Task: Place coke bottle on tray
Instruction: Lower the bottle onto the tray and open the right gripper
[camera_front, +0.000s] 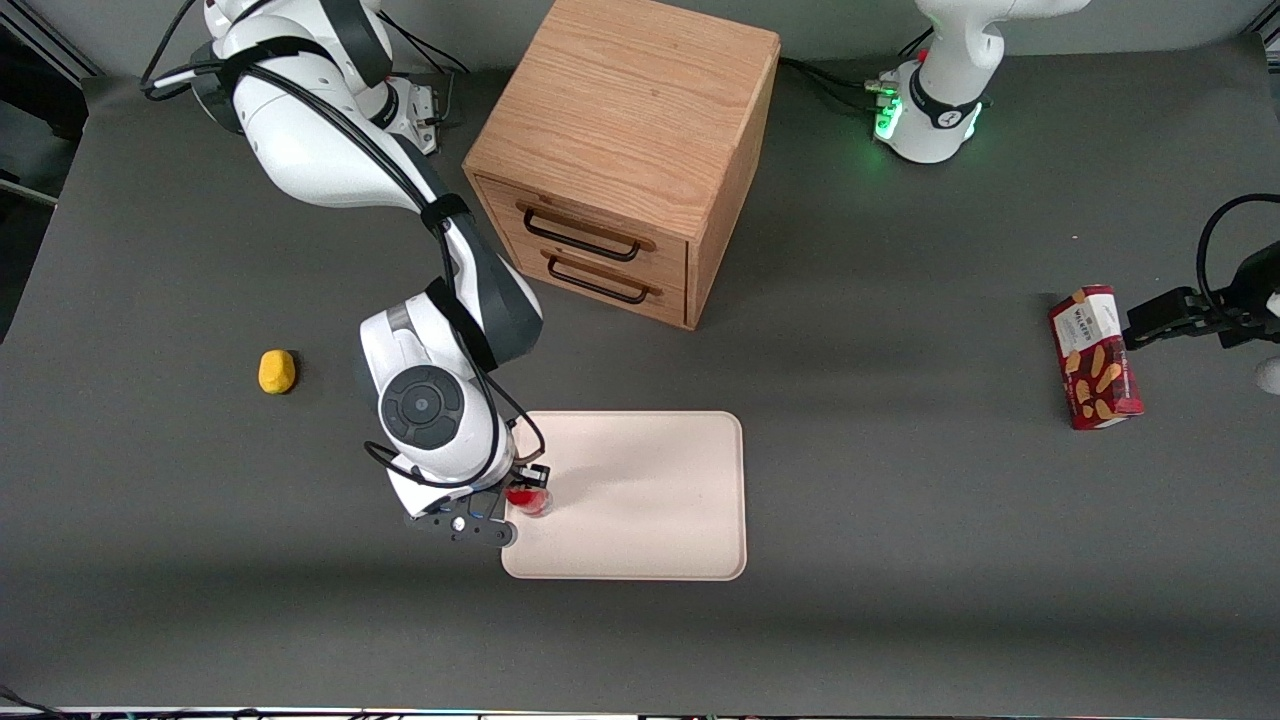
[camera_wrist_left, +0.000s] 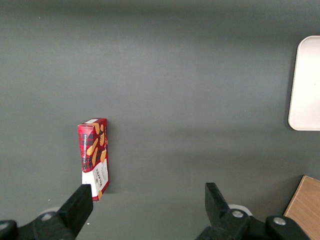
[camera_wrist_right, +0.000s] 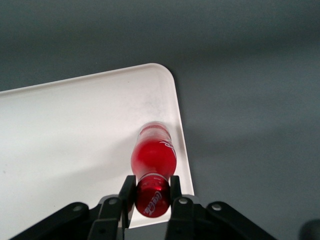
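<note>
The small red-and-clear coke bottle (camera_front: 528, 498) is upright at the tray's edge toward the working arm's end; in the right wrist view the coke bottle (camera_wrist_right: 153, 159) is seen from its cap down. My gripper (camera_front: 524, 492) is shut on its cap, the two fingers (camera_wrist_right: 127, 192) pressed against the cap's sides, as the right wrist view of the gripper (camera_wrist_right: 152, 196) shows. The cream-beige tray (camera_front: 650, 480) lies flat on the table, nearer the front camera than the wooden drawer cabinet; its rounded corner shows above the bottle in the right wrist view (camera_wrist_right: 75, 125). Whether the bottle's base touches the tray cannot be told.
A wooden cabinet (camera_front: 625, 150) with two drawers stands farther from the front camera than the tray. A yellow lump (camera_front: 277, 371) lies toward the working arm's end. A red snack box (camera_front: 1095, 357) lies toward the parked arm's end, also in the left wrist view (camera_wrist_left: 95, 157).
</note>
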